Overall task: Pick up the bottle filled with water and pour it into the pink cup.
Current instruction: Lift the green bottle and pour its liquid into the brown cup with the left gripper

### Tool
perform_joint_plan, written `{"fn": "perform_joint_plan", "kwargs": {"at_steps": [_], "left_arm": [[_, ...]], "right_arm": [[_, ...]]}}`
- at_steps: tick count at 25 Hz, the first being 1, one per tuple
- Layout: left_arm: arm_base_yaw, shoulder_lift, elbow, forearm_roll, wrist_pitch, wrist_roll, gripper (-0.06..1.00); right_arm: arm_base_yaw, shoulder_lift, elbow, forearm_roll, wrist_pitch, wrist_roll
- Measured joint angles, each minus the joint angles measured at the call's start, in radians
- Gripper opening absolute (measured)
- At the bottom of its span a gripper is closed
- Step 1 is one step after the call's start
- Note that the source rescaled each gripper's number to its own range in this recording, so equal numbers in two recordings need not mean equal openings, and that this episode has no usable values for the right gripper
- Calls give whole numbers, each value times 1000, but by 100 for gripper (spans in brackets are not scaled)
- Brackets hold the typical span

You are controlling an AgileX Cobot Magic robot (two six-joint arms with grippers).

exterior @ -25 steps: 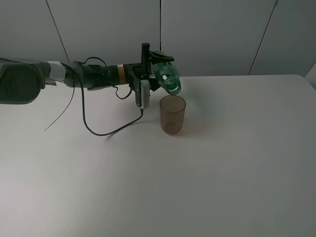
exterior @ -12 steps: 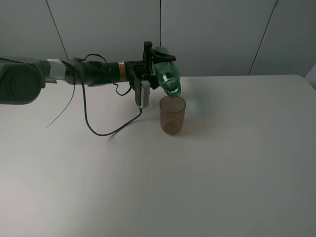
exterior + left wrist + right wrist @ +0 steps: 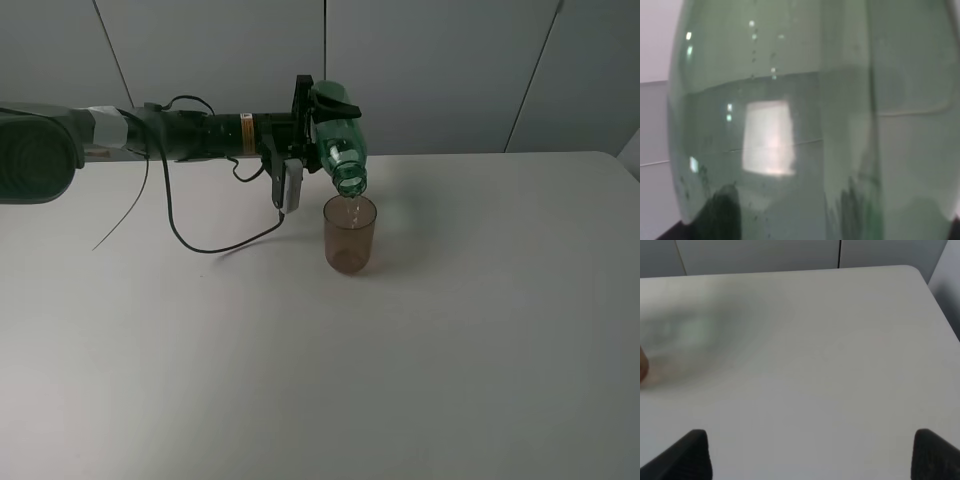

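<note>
Pouring now, left hand (image 3: 322, 112) clamped on the bottle (image 3: 340, 152), so hold its mouth centred over the cup (image 3: 350, 238) near the far edge of the worktop (image 3: 400, 380), tilting slowly.

The left arm (image 3: 190, 135) is a slim black tube ringed by a silver-grey band (image 3: 105, 127) and an orange-yellow label (image 3: 243, 122), with a thin black cable (image 3: 205, 251) and a pale grey wrist block (image 3: 291, 188), while the right gripper (image 3: 812, 455) shows two blunt black fingertips (image 3: 690, 457).
</note>
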State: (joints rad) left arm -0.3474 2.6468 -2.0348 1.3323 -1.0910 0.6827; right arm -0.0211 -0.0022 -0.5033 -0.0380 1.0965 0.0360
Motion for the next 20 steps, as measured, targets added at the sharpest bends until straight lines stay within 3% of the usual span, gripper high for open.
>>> {"fn": "perform_joint_plan", "kwargs": {"at_steps": [20], "left_arm": [[-2, -22, 0, 17, 16, 28, 1]], "right_arm": [[0, 0, 0, 0, 0, 0]]}}
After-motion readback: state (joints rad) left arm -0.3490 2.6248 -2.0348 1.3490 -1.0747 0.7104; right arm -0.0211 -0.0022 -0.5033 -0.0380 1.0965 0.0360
